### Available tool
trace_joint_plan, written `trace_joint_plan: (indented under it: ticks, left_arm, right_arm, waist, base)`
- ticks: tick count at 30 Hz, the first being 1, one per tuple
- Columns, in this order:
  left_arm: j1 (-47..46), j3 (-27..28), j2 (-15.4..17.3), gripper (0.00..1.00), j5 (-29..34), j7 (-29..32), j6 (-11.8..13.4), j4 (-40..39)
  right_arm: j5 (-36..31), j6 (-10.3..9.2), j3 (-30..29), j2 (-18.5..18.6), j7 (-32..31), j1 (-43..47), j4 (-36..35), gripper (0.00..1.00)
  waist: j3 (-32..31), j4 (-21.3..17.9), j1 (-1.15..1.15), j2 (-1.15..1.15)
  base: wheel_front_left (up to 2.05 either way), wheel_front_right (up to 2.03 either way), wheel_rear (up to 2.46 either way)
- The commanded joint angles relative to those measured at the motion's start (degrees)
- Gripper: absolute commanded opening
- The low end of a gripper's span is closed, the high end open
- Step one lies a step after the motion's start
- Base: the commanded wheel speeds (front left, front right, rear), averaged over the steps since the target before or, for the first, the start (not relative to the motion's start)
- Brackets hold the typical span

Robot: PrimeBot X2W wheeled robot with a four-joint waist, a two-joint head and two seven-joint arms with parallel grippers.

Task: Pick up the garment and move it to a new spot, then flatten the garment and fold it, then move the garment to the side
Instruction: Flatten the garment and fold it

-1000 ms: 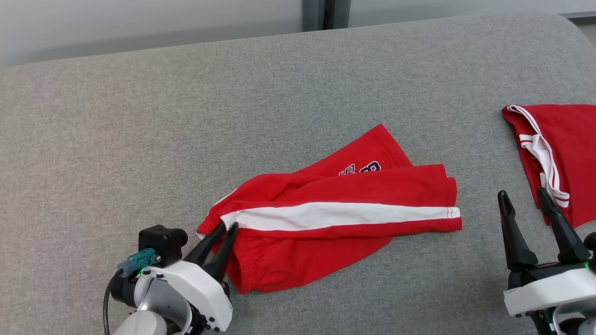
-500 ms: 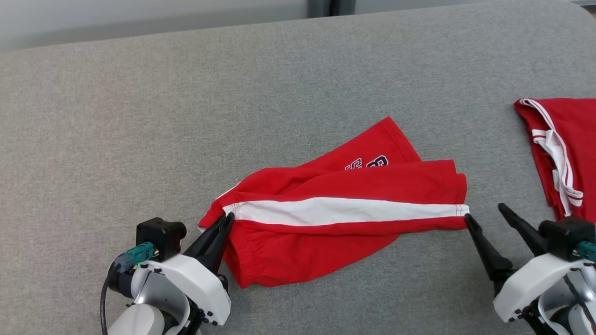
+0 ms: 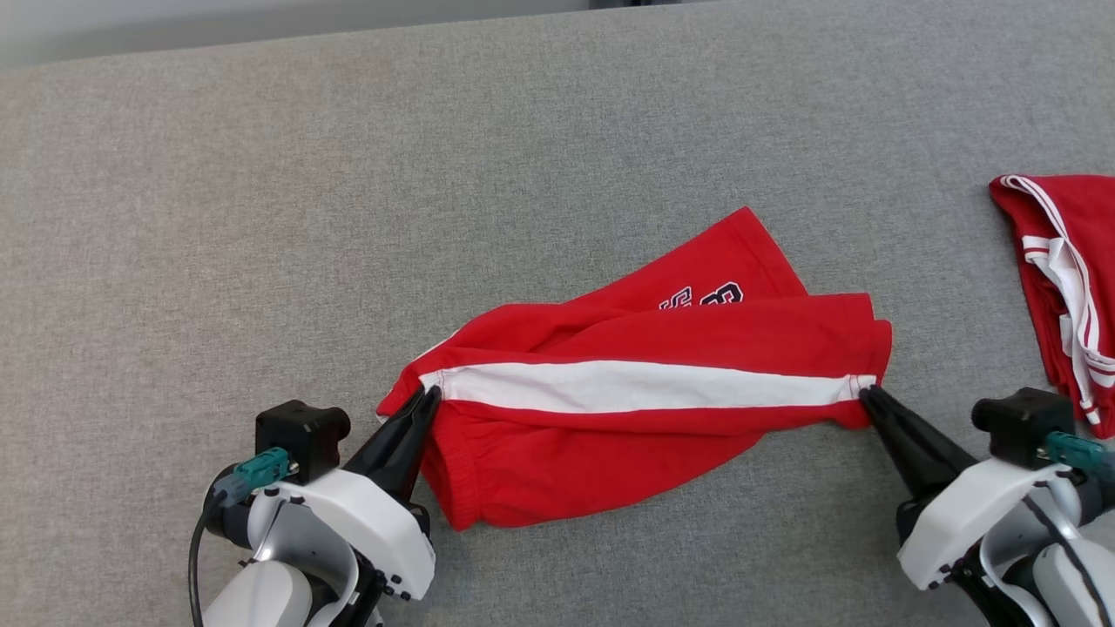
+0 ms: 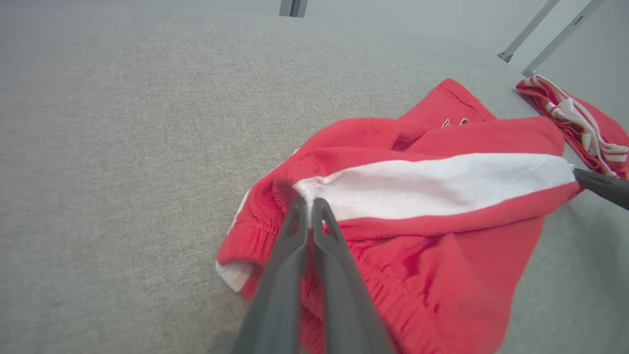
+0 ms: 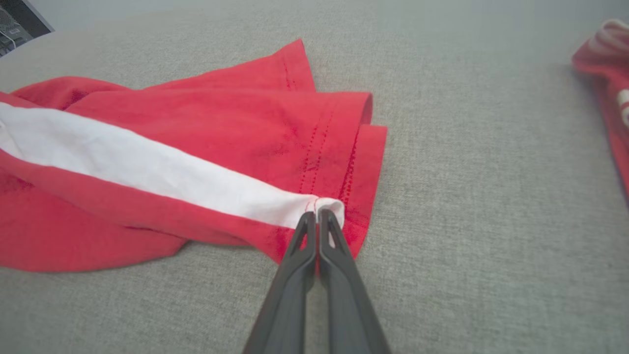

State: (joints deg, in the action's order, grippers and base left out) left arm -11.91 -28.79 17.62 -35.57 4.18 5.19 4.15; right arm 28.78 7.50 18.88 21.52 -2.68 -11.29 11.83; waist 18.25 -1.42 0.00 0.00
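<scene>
shorts: middle of counter, toward near edge | axis: stripe runs left-right, spanning both grippers | left gripper: clamped on stripe's waistband end | right gripper: clamped on hem end | next, judged: lift both ends together

My head camera looks down over my fingers. Wrist cameras peer closely along them, sharing the white-striped red cloth shorts.
</scene>
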Motion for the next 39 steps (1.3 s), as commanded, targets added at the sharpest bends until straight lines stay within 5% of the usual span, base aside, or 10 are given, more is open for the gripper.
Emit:
trace_joint_plan:
  ticks: [1,16,29,39]
  left_arm:
    - [-0.77,0.23,0.32,0.0,0.29,-0.45,0.36,-0.14]
    - [-6.95,5.39,4.82,0.0,2.46,-3.31,0.84,-14.53]
    - [-25.46,9.88,8.89,0.0,4.52,2.23,-0.27,-22.13]
    - [-30.89,9.56,7.96,0.0,3.07,3.14,-1.36,-19.05]
  right_arm:
    - [0.28,-0.02,-0.2,0.71,1.11,-0.5,-0.21,0.0]
    - [0.42,-0.02,-11.4,0.19,10.81,-4.29,-17.68,0.0]
    - [1.64,-0.02,-16.43,3.17,6.67,-22.1,-24.87,0.0]
    - [4.15,-0.02,-16.12,2.58,3.41,-25.88,-22.47,0.0]
  waist:
    - [-0.04,0.04,0.0,0.0]
    - [-3.37,-0.76,0.0,0.0]
    - [-7.1,-0.58,0.0,0.0]
    - [-6.24,-0.38,0.0,0.0]
  base:
    - [0.0,0.0,0.0]
    - [0.0,0.0,0.0]
    - [0.0,0.0,0.0]
    - [0.0,0.0,0.0]
